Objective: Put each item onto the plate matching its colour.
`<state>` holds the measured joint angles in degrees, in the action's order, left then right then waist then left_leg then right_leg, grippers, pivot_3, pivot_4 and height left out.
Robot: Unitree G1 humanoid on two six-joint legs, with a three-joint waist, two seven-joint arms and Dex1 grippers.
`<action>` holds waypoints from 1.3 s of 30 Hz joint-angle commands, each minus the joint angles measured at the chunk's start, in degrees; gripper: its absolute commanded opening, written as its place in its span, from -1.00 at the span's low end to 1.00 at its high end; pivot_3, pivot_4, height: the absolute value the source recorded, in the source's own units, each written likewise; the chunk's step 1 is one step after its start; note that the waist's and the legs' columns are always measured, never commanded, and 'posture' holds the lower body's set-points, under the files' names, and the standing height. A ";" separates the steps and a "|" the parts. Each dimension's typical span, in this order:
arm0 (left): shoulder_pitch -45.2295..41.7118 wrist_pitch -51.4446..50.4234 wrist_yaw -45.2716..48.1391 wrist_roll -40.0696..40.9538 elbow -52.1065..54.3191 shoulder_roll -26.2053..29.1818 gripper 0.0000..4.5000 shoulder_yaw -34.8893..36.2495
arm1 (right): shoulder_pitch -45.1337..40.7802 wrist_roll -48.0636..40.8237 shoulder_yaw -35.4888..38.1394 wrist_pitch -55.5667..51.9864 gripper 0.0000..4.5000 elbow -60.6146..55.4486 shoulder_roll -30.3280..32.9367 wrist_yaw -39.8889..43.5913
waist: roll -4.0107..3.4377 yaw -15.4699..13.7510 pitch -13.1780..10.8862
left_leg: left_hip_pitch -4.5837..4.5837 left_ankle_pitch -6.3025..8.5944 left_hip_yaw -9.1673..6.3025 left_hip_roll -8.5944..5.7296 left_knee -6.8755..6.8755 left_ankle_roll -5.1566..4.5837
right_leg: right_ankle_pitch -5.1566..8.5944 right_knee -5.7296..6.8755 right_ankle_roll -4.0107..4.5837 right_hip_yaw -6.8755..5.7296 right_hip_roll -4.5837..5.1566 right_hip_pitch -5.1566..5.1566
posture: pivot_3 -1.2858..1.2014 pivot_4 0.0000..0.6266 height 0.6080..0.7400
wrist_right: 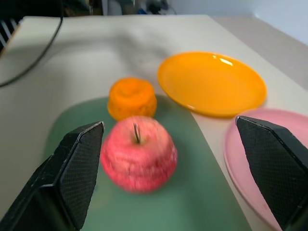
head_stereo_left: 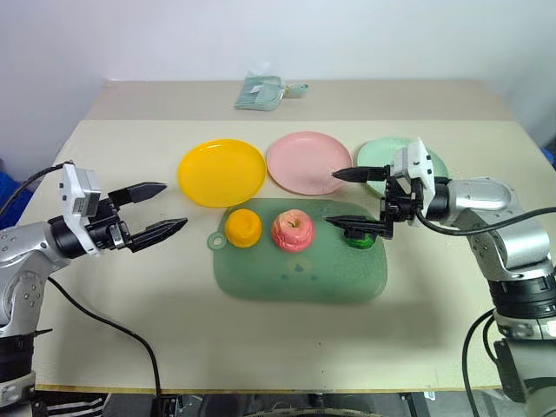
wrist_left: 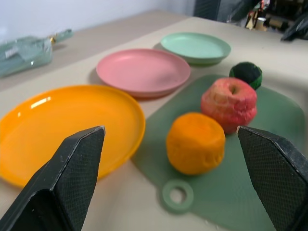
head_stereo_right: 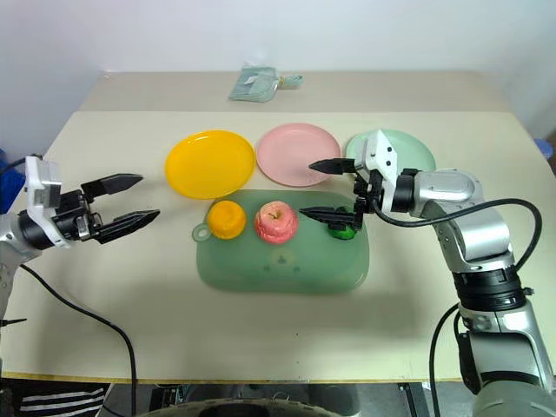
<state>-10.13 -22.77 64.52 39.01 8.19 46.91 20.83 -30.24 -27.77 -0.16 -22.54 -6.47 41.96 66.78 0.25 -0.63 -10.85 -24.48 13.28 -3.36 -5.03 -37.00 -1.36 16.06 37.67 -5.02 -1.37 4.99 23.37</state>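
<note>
Three toy foods lie in a row on a dull-green mat (head_stereo_left: 300,276): a ribbed orange one (head_stereo_left: 243,228), a pink apple (head_stereo_left: 292,230) and a dark green lump (head_stereo_left: 360,238). Behind the mat stand the yellow plate (head_stereo_left: 221,172), the pink plate (head_stereo_left: 307,162) and the mint green plate (head_stereo_left: 379,155), all bare. My right gripper (head_stereo_left: 331,198) hovers open, pointing left; its lower finger lies over the green lump, part of which it hides, and the apple sits just past its tips. My left gripper (head_stereo_left: 174,205) is open, off the mat's left side, aimed at the orange one.
A pale green pouch (head_stereo_left: 261,89) lies at the table's far edge. A black cable (head_stereo_left: 104,321) trails across the near left of the table. Bare tabletop runs in front of the mat and to its left.
</note>
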 commanded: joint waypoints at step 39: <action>-22.86 23.59 10.36 -23.19 -32.87 -17.22 1.00 -27.32 | 6.58 -4.78 8.90 -3.94 0.99 -10.36 4.18 -9.86 | 0.03 -0.12 0.01 | -0.01 0.02 0.00 -0.02 -0.11 -0.06 | -0.02 -0.09 -0.04 -0.04 -0.01 -0.12 | 0.03 -0.52 0.83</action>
<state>-31.97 -0.75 74.51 16.49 -24.55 29.46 -6.30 -23.48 -31.78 6.24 -26.66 -14.73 45.48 57.34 0.28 -0.75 -10.84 -24.50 13.29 -3.37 -5.05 -37.11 -1.42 16.04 37.58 -5.07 -1.40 4.98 23.25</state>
